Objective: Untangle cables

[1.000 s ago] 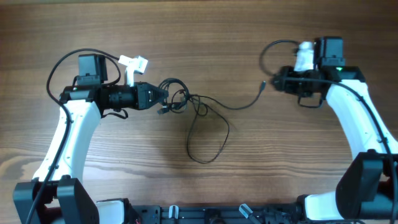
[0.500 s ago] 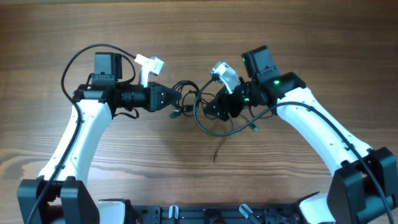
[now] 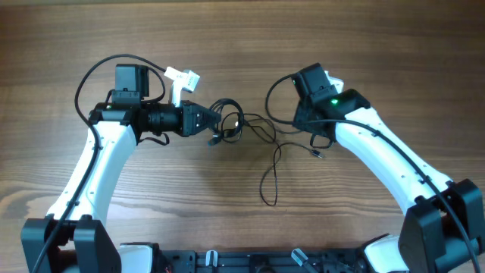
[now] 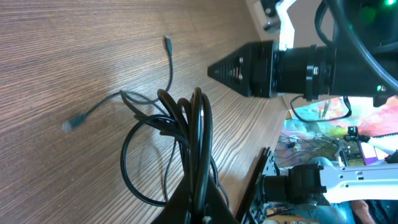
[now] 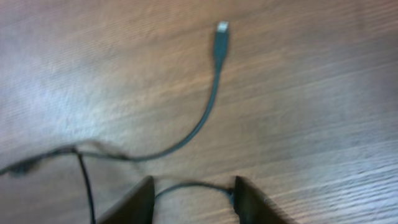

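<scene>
Wooden bench [image 3: 242, 38], centre: cables [image 3: 227, 120] bunched in the left tool [image 3: 206, 120], which is clamped tight on them, loose strands trailing toward 3 o'clock, nearest the right tool [image 5: 193, 182], half open astride one strand, apparently not gripping.

No writing, brand mark, number or sign can be read in any of the three views. The nearest thing to a sign is a small green light [image 3: 331, 101] on the black housing of the right arm [image 3: 311, 80], right of centre in the upper half of the overhead view, and it bears no characters. The colourful clutter [image 4: 311, 134] at the lower right of the left wrist view is too blurred to read.
</scene>
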You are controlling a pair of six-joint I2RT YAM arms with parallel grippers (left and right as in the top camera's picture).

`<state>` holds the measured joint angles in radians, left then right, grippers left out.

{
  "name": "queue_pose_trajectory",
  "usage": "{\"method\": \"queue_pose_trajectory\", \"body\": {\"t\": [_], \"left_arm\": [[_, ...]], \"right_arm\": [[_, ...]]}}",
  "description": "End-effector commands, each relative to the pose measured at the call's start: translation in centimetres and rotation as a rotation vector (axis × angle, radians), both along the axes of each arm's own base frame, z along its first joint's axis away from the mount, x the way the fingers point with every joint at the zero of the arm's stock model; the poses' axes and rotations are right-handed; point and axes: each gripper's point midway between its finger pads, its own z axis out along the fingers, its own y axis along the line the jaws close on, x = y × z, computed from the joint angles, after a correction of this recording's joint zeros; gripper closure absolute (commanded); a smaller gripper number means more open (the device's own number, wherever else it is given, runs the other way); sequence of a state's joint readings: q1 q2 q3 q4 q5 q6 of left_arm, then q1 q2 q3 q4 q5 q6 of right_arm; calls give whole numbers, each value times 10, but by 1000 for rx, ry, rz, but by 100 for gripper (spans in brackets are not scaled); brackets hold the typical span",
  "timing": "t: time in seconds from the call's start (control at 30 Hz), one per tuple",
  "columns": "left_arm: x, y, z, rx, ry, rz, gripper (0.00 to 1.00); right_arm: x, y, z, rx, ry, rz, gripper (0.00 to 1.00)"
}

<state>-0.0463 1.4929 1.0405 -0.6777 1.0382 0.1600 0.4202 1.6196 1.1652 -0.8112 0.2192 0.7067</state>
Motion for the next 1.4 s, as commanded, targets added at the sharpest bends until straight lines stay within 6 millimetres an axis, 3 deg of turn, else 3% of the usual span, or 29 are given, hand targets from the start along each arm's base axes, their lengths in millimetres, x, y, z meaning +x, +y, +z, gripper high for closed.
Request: {"method": "queue_pose_trajectory", "body": {"t": [0.0, 0.03, 0.07, 0.1, 0.2, 0.37, 0.43, 0.5, 0.53, 0.57, 0.6, 0.67, 0.73, 0.77, 0.97, 1.07, 1.13, 1.3, 1.37], "left_arm": [[-3, -4, 11, -16, -39, -23, 96], [-4, -5, 11, -16, -37, -27, 96], [-5, -7, 11, -16, -37, -33, 96], [-7, -10, 9, -4, -33, -43, 96], [-15, -21, 8, -2, -23, -77, 96], [-33, -39, 40, -203, -24, -189, 96], [-34, -41, 46, -237, -37, -207, 96], [-34, -40, 46, -236, -39, -206, 96], [-32, -39, 45, -228, -40, -198, 96], [-29, -36, 41, -207, -42, -180, 96], [-25, -32, 36, -171, -43, -156, 91], [-7, -15, 5, 15, 10, -21, 68], [7, 7, -23, 194, 85, 135, 63], [6, 11, -27, 220, 109, 159, 63], [0, 3, -22, 171, 126, 125, 67], [-6, 1, -21, 153, 154, 111, 81], [-12, -1, -20, 137, 180, 99, 83], [-23, -18, 3, -18, 203, 16, 48], [-26, -26, 19, -111, 187, -33, 42]], "right_arm": [[22, 33, 5, 98, -66, 272, 44], [23, 62, 11, 186, -95, 476, 42], [12, 110, 31, 378, -161, 785, 39], [-1, 142, 54, 551, -234, 973, 38], [-19, 170, 88, 729, -353, 1199, 30], [-20, 170, 89, 718, -375, 1236, 27], [-20, 170, 88, 714, -372, 1232, 34], [-21, 169, 87, 715, -363, 1229, 55], [-21, 169, 86, 716, -359, 1227, 85], [-21, 168, 86, 712, -357, 1222, 96], [-17, 166, 82, 688, -350, 1197, 96], [4, 152, 67, 623, -271, 955, 96], [14, 141, 59, 619, -205, 742, 96], [13, 141, 59, 659, -171, 660, 96], [0, 154, 69, 841, -58, 542, 96], [9, 146, 62, 873, 17, 260, 96], [19, 136, 56, 848, 16, 114, 96], [29, 124, 50, 797, -18, 12, 96], [30, 124, 50, 794, -24, 11, 95]]}}
